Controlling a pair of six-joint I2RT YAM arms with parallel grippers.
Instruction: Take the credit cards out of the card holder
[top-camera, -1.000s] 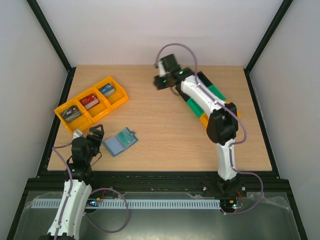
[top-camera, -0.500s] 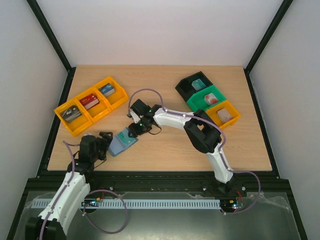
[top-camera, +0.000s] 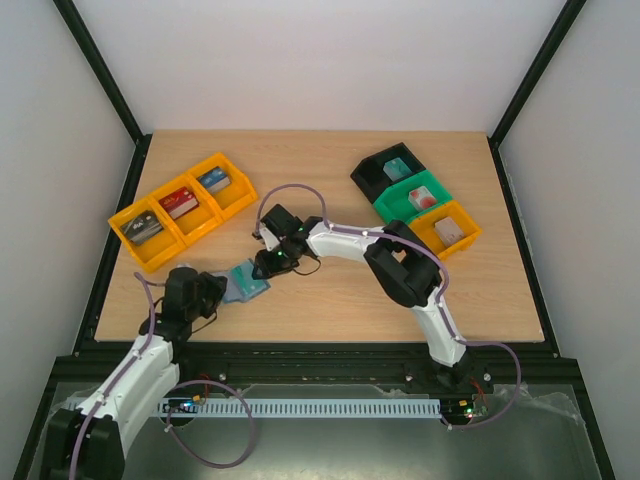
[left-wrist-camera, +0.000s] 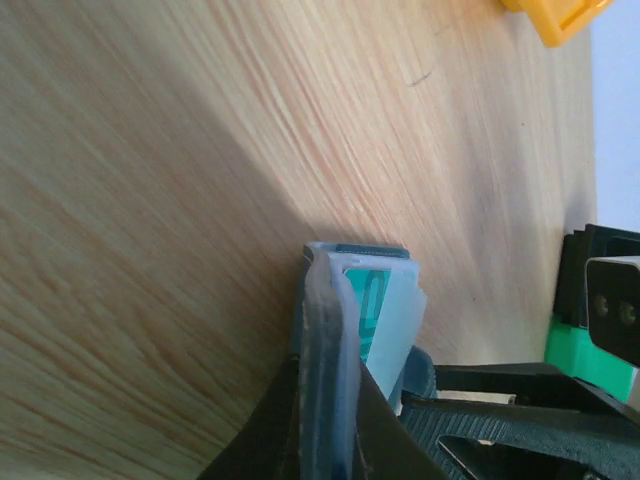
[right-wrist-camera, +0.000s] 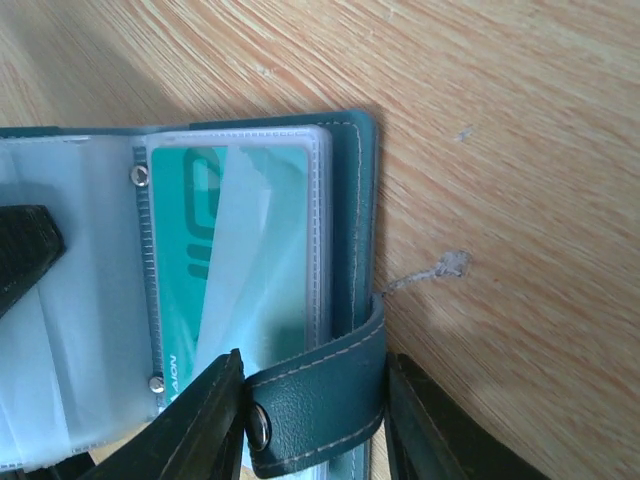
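Right gripper (top-camera: 267, 263) has swung from the far trays to the holder (top-camera: 244, 280), and the left gripper (top-camera: 210, 291) has closed in on the holder's other side. The holder lies open on the table (top-camera: 330, 310), near its left front, between the two grippers and a little apart from the orange trays (top-camera: 182, 210). Left wrist view: the left jaws are clamped on the holder's edge, which stands up between them. Right wrist view: a teal card (right-wrist-camera: 240, 250) sits inside a clear sleeve of the holder. The closing tab (right-wrist-camera: 320, 400) lies between the right fingers (right-wrist-camera: 200, 420), which are part open. Whether they pinch the tab cannot be told.
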